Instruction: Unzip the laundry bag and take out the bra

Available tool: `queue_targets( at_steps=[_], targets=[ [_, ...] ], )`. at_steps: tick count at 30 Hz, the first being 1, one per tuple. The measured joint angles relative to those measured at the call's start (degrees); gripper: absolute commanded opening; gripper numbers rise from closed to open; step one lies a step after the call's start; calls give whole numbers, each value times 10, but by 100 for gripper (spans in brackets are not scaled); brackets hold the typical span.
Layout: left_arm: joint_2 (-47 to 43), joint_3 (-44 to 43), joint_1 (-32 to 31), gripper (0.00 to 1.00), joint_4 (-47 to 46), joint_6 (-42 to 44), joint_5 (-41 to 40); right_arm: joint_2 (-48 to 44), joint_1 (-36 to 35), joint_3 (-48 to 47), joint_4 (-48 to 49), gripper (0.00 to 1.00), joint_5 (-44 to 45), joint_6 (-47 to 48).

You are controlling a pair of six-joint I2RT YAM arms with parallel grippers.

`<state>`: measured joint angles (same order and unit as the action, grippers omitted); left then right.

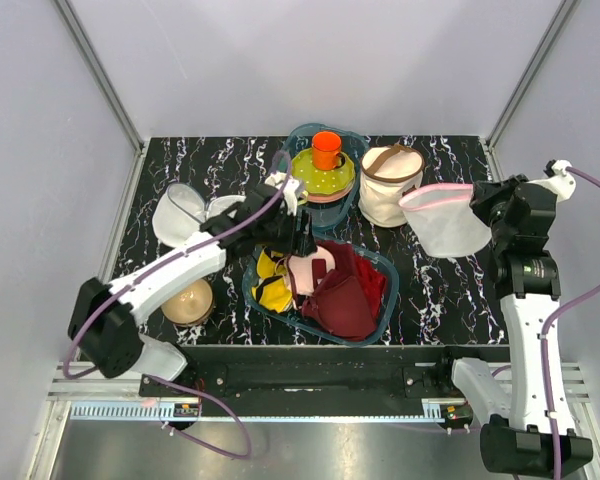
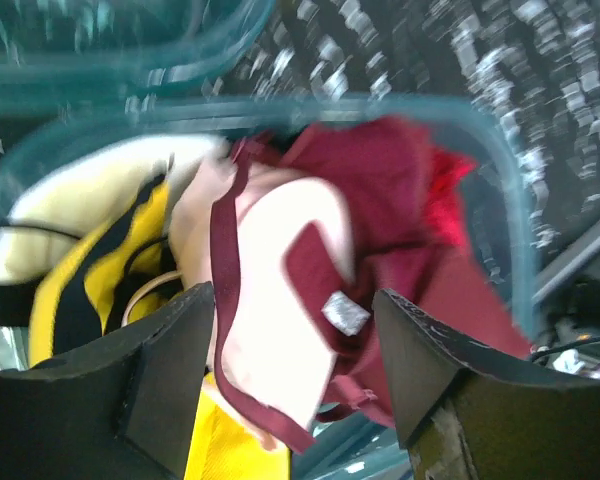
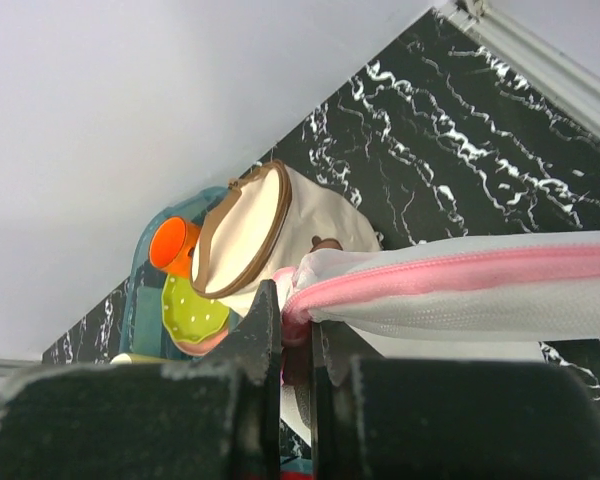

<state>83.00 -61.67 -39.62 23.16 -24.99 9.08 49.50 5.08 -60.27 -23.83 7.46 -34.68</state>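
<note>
- The teal basket (image 1: 388, 268) on the bench (image 1: 430, 290) holds the bra (image 2: 280, 300), which lies against the red cloth (image 2: 400, 200).
- The laundry bag (image 1: 443, 222) hangs clear of the bench, with the right end effector (image 3: 296, 322) clamped on its pink zip trim (image 3: 460, 270).
- The left end effector (image 2: 292, 340) is partly open and empty, directly above the bra; this arm is nearer.

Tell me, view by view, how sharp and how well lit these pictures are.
Top external: sharp and evenly lit, the laundry bag clearly outlined. Left wrist: motion-blurred throughout, the marble table smeared into streaks, the bra readable all the same. Right wrist: the right gripper, close to the lens, is dark and soft, while the bag's pink trim looks fairly crisp.
</note>
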Motion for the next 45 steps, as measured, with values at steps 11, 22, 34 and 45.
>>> queue_targets(
  at_steps=[11,22,34,45],
  targets=[
    [-107,-127,-1,82,111,75,-13,-20,-1,-6,-8,0,91,38],
    [-138,-106,15,95,153,83,-55,171,36,-17,80,100,142,42],
    [-238,-87,43,99,200,97,-149,97,39,-25,-33,100,97,43],
    [-387,49,44,99,119,89,-280,95,39,6,-135,100,35,34]
  ],
)
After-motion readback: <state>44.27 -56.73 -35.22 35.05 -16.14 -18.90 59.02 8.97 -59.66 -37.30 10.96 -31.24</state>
